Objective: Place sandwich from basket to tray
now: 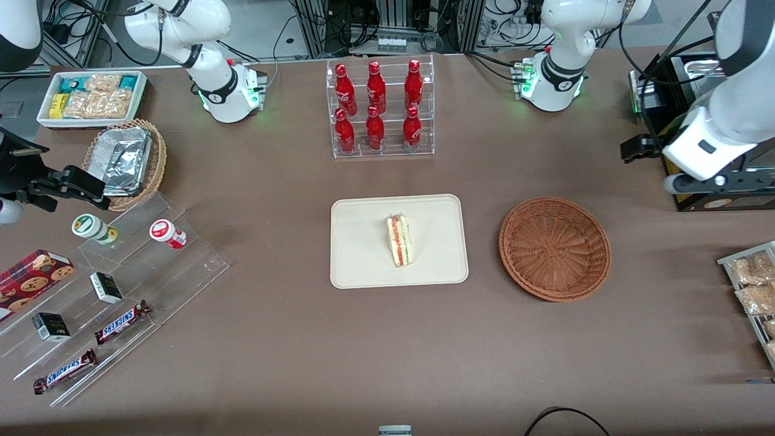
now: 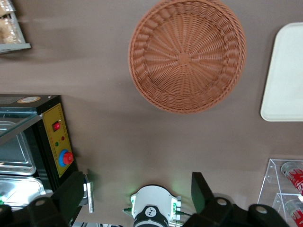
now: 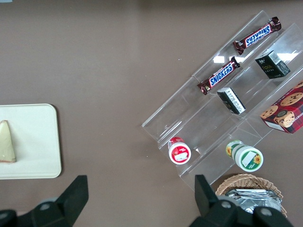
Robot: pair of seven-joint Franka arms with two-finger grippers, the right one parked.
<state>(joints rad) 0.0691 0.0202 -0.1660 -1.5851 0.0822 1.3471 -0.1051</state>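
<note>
The sandwich (image 1: 399, 240), a white wedge with red and green filling, lies on its side on the cream tray (image 1: 363, 266) in the middle of the table. It also shows on the tray (image 3: 38, 142) as a pale sandwich (image 3: 6, 142) in the right wrist view. The reddish-brown wicker basket (image 1: 554, 248) sits beside the tray toward the working arm's end, with nothing in it. My gripper (image 1: 640, 148) hangs high, farther from the front camera than the basket (image 2: 187, 55), next to a black appliance. It is open (image 2: 137, 194) with nothing between the fingers (image 2: 202, 189).
A clear rack of red bottles (image 1: 379, 109) stands farther from the front camera than the tray. A black appliance with steel pans (image 1: 696, 121) and a wire rack of snack bags (image 1: 754, 284) sit at the working arm's end. Acrylic steps with snacks (image 1: 109, 284) and a foil-filled basket (image 1: 127, 160) sit at the parked arm's end.
</note>
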